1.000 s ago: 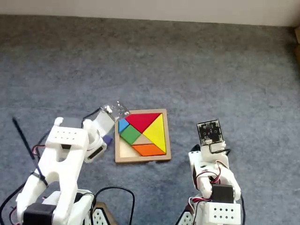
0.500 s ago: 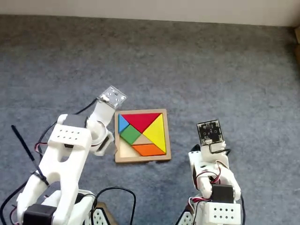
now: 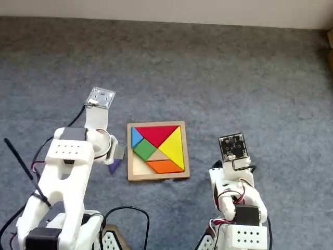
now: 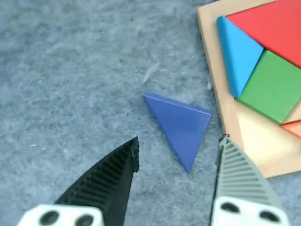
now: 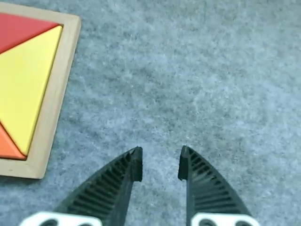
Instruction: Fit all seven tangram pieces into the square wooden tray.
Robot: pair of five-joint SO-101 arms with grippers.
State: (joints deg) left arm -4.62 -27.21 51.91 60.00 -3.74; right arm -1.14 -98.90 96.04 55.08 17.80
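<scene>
The dark blue triangle (image 4: pixel 181 123) lies flat on the grey carpet (image 3: pixel 234 78), just beside the left rim of the square wooden tray (image 3: pixel 156 177), a little left of the centre in the high view. The left gripper (image 4: pixel 178 143) is wide open over it, 1 finger at each side of its tip, and holds nothing. The tray holds 6 pieces (image 3: pixel 158 134), and its lower left corner is bare. At lower right, the right gripper (image 5: pixel 160 162) is slightly open and empty above the carpet.

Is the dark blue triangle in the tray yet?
No, the dark blue triangle lies on the carpet beside the tray.
</scene>
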